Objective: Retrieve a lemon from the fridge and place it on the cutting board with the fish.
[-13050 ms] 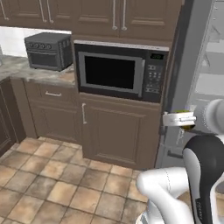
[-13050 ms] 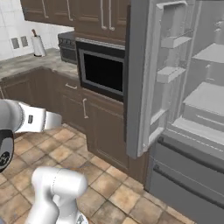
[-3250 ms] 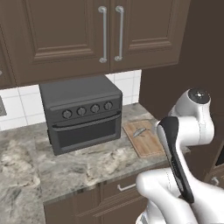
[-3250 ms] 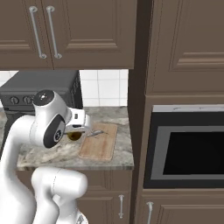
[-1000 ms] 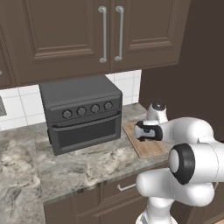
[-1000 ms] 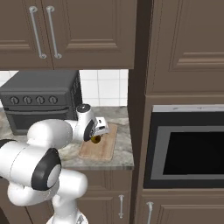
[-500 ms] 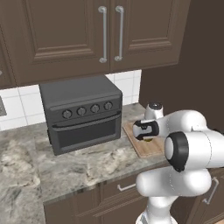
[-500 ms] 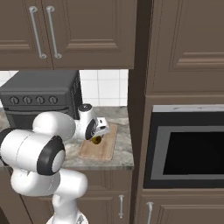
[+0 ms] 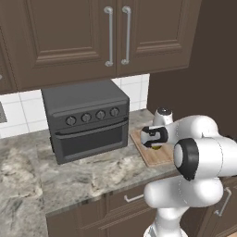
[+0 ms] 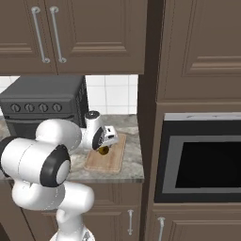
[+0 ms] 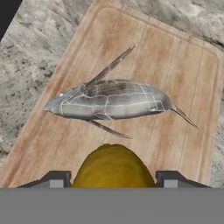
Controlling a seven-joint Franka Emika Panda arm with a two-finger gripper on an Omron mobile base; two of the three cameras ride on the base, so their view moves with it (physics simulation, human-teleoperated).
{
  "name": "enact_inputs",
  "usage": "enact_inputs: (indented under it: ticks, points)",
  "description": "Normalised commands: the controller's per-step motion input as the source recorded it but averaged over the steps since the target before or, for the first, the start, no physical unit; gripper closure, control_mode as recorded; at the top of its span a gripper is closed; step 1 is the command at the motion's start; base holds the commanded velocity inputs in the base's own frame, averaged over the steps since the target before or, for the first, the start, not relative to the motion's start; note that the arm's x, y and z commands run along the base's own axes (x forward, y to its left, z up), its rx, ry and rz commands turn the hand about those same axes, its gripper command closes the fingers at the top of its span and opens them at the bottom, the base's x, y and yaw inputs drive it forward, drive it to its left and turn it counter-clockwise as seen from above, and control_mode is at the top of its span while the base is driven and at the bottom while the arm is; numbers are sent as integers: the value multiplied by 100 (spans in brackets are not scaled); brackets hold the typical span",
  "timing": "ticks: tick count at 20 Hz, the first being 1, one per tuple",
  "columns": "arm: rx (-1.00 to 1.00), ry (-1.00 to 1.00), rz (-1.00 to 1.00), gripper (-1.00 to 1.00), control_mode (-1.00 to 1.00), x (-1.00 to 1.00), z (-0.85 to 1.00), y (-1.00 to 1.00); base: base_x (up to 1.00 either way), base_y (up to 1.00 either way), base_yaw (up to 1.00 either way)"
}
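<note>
fingers: two dark fingertips (image 11: pixel 56 178) either side of lemon, gaps look small; gripping or just let go, cannot tell
gripper (image 11: pixel 113 179): low over cutting board, pointing down
lemon (image 11: pixel 113 168): yellow-orange, between the fingertips, above near end of board, just beside fish
cutting board (image 11: pixel 175 78): brown wood, flat on marble counter (image 9: pixel 92 178), right of toaster oven (image 9: pixel 88 118)
fish (image 11: pixel 109 99): grey, lying across middle of board
on board: fish; lemon resting or held clear, cannot tell
</note>
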Motion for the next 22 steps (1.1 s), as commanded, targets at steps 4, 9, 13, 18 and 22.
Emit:
enact_inputs:
  ticks: [4, 9, 13, 18, 22]
  points:
    - [0, 4, 0, -100, -100, 0, 0, 0, 0, 0, 0]
    - [-1, 9, 0, -100, -100, 0, 2, 0, 0, 0, 0]
    - [-2, 4, 0, -100, -100, -6, 29, 0, 0, 0, 0]
    - [-2, 0, -3, -100, -100, -24, 55, 0, 0, 0, 0]
    - [0, 0, -6, -100, -100, -33, 56, 0, 0, 0, 0]
